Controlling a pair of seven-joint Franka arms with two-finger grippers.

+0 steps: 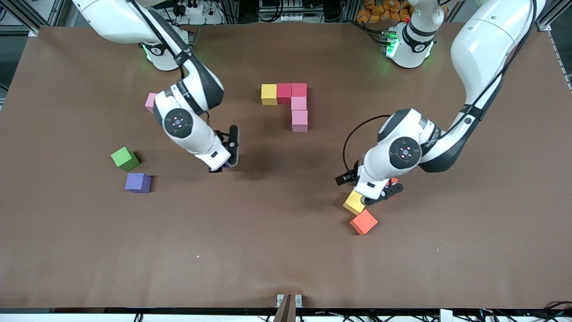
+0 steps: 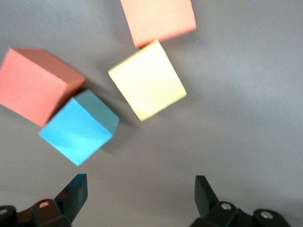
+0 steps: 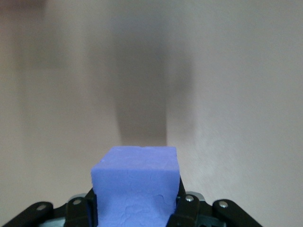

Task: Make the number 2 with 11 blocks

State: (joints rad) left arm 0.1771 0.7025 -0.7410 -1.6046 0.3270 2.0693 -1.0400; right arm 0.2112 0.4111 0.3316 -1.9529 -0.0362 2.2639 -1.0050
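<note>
Nearest your front camera lies the orange block [image 1: 363, 222], at about five o'clock from the table's centre, with a yellow block [image 1: 354, 202] just above it in that view, corner to corner. Over these hangs the left gripper [image 1: 380, 193], fingers spread wide and holding nothing — its wrist view shows the yellow block [image 2: 147, 80], a light blue block [image 2: 79, 126] and a red-orange block [image 2: 37, 85] ahead of the open fingertips [image 2: 75, 189], so you would judge this arm to be lining up a pick. Toward eight o'clock sit a purple block [image 1: 138, 182] and, a little farther from the camera, a green block [image 1: 124, 158]. Over the bare table at about nine o'clock from centre, the right gripper [image 1: 225, 163] is clamped on a purple block of its own [image 3: 136, 184], seen squarely between the jaws in its wrist view and held clear of the surface. This looks like the carrying step: you next need to bring that cube to the growing figure and set it flush against the last pink cube, edges square. Farther off, near twelve o'clock, the number 2 [image 1: 289, 103] is partly built — five touching cubes: yellow, red and red across the top row, then two pink ones running down toward the camera at the left arm's end of that row. A lone pink block [image 1: 150, 102] sits at ten o'clock, half hidden by the right arm.
</note>
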